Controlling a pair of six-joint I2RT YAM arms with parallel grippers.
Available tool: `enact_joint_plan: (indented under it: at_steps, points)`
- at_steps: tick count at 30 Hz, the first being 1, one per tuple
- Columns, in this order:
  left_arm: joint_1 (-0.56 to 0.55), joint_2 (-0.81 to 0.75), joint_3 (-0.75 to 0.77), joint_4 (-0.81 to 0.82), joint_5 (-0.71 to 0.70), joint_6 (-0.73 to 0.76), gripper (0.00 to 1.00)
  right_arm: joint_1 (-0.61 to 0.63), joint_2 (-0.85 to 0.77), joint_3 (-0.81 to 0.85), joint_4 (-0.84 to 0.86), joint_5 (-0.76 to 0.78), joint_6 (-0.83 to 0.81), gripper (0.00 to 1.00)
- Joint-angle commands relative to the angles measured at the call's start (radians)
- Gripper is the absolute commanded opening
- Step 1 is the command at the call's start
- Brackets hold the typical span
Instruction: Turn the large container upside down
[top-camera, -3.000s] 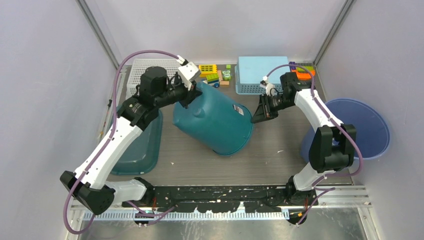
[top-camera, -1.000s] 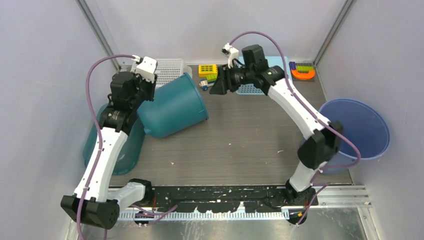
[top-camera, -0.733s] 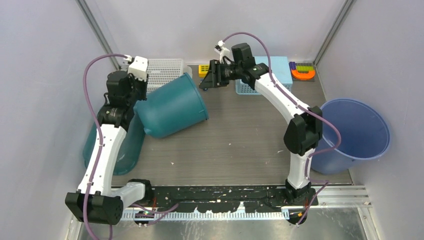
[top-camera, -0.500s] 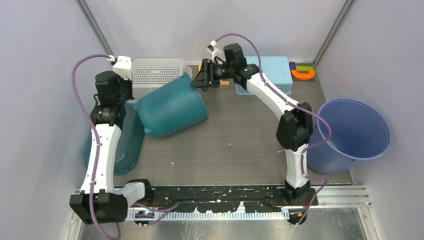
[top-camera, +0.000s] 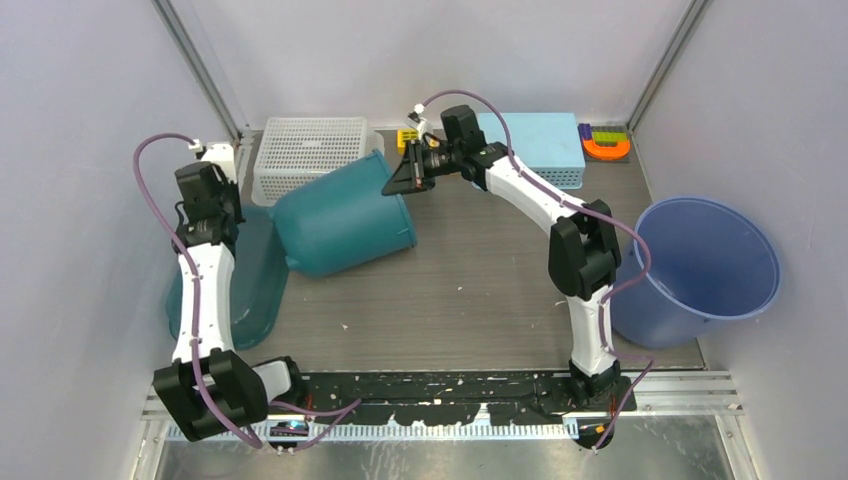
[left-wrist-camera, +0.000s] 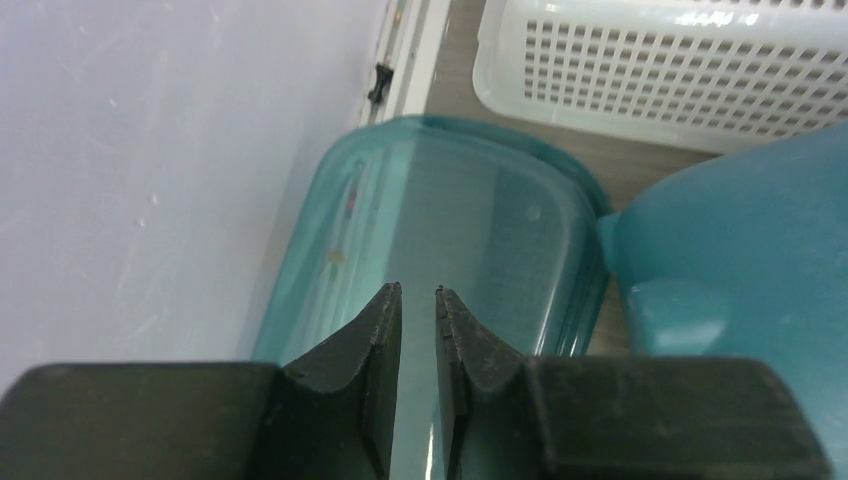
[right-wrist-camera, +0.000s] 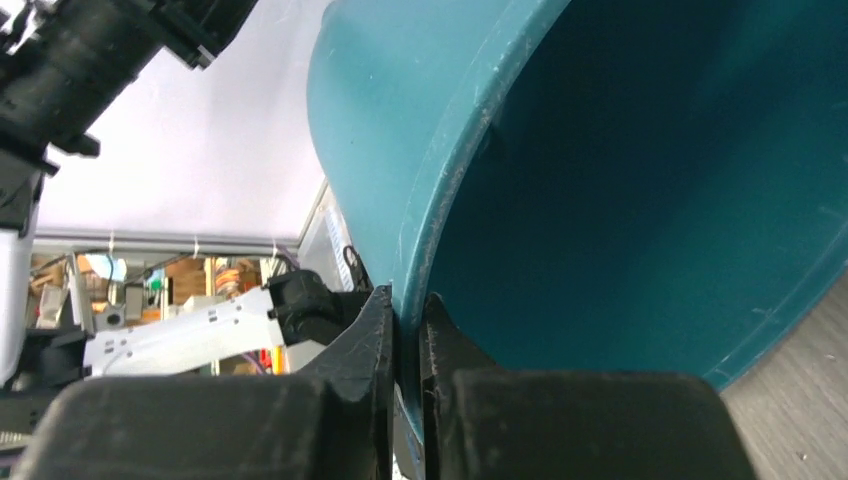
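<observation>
Top view: large container (top-camera: 345, 215) lies on its side at the left middle of the table (top-camera: 480, 290), mouth toward the centre. Its base end rests against the shallow teal tub (top-camera: 250, 290), with the white basket (top-camera: 310, 150) just behind. Right gripper (top-camera: 395, 177) sits at the far top of the rim. The blue bucket (top-camera: 710, 265) is well apart on the right.

Left wrist view: left gripper (left-wrist-camera: 418, 300) hangs over the shallow tub. Its jaws are nearly together with only a thin slit between them, and nothing is in it. The container's wall is off to the right and is not touched.

Right wrist view: the right jaws are pinched tight on the container's rim, 1 finger (right-wrist-camera: 440, 330) inside and 1 outside.

Risks, as I judge them: only 1 arm has hold, and only by a thin rim edge. When it lifts, the container could pivot in the pinch or slide out and roll. The swinging base could also shove the tub or knock the basket. The left arm looks too far off to steady it.
</observation>
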Motion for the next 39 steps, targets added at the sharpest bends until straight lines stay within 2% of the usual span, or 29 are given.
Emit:
enact_joint_plan:
  at_steps: [1,5,7,9,13,17,20,24,27,29,32,35,39]
  points:
    - [0.033,-0.026,-0.034,0.051,0.004,0.024,0.21,0.003,-0.127,-0.080,-0.036,-0.078,-0.029,0.03]
    - [0.045,-0.043,-0.069,0.025,0.042,0.038,0.20,-0.005,-0.210,-0.128,-0.175,-0.123,-0.141,0.01]
    - [0.045,-0.072,-0.101,0.001,0.178,0.064,0.21,-0.014,-0.260,-0.154,-0.243,-0.147,-0.202,0.01]
    - [0.046,-0.120,-0.144,-0.021,0.321,0.093,0.27,-0.034,-0.314,-0.188,-0.290,-0.176,-0.251,0.01]
    - [0.043,-0.207,-0.240,-0.034,0.521,0.128,0.47,-0.100,-0.426,-0.278,-0.366,-0.218,-0.343,0.01]
    - [0.036,-0.202,-0.297,-0.027,0.614,0.155,0.51,-0.193,-0.503,-0.347,-0.498,-0.249,-0.475,0.01]
    - [-0.016,-0.163,-0.322,-0.010,0.605,0.188,0.50,-0.279,-0.547,-0.360,-0.628,-0.276,-0.615,0.01]
    - [-0.163,-0.110,-0.361,0.062,0.431,0.239,0.50,-0.369,-0.585,-0.366,-0.773,-0.304,-0.755,0.01]
    - [-0.208,-0.042,-0.341,0.071,0.392,0.233,0.52,-0.409,-0.613,-0.391,-0.809,-0.320,-0.795,0.01]
    - [-0.208,0.032,-0.303,0.048,0.367,0.212,0.57,-0.425,-0.628,-0.410,-0.808,-0.329,-0.803,0.01]
    - [-0.207,0.108,-0.252,0.019,0.306,0.190,0.68,-0.441,-0.641,-0.431,-0.807,-0.340,-0.816,0.01]
    - [-0.207,0.146,-0.230,0.004,0.278,0.178,0.91,-0.452,-0.644,-0.438,-0.809,-0.350,-0.823,0.01]
    - [-0.201,0.178,-0.210,-0.024,0.290,0.165,0.95,-0.461,-0.644,-0.442,-0.810,-0.365,-0.835,0.01]
